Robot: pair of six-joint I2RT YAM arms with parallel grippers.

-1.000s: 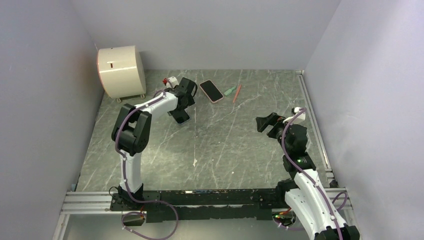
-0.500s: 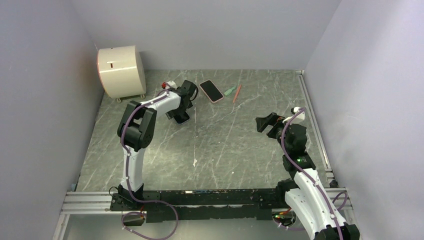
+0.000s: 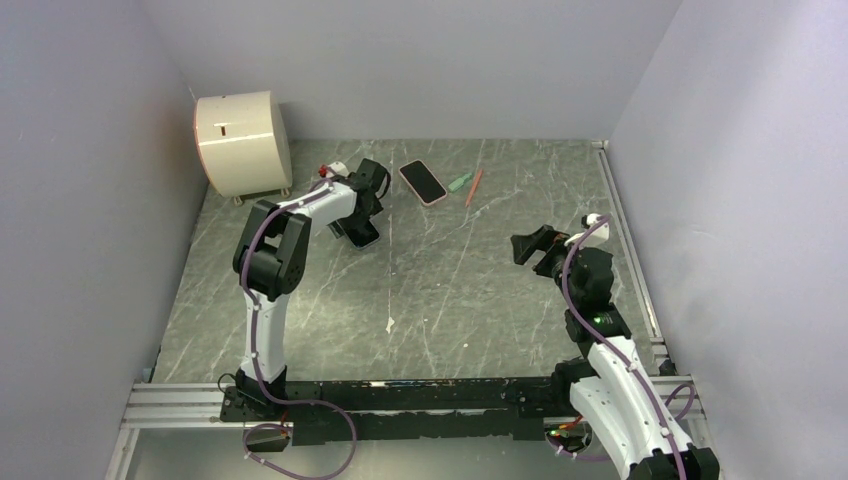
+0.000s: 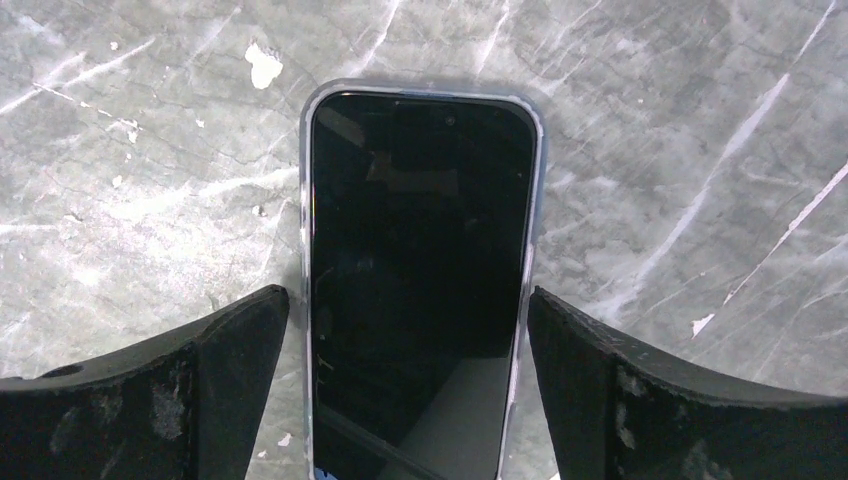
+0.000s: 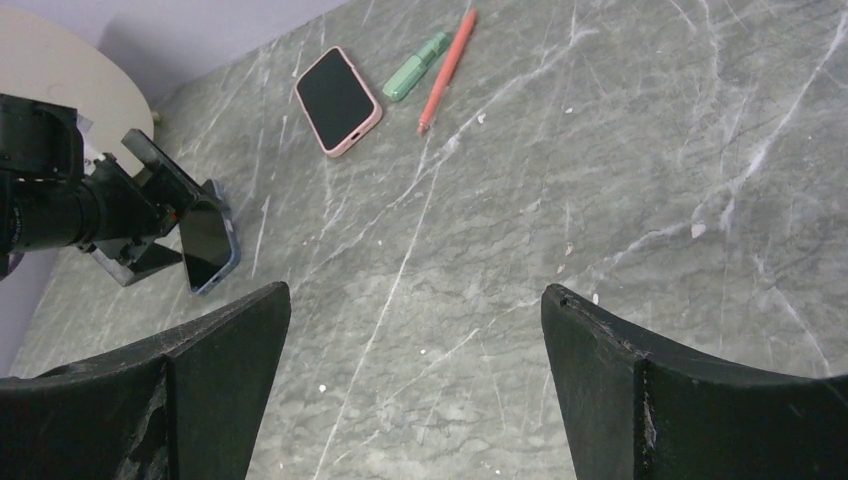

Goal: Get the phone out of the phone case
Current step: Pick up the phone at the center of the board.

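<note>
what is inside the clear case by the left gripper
A phone, dark screen up, fills the case; only the case's clear rim shows around it. The phone covers the case's inside floor.

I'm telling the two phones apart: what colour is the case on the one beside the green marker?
Pink case, clearest in the right wrist view.

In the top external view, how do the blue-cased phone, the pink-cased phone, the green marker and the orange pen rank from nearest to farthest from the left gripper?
1. blue-cased phone, between the open fingers of the left gripper.
2. pink-cased phone, farther back, to its right.
3. green marker, further right.
4. orange pen, just beyond the marker.
</note>
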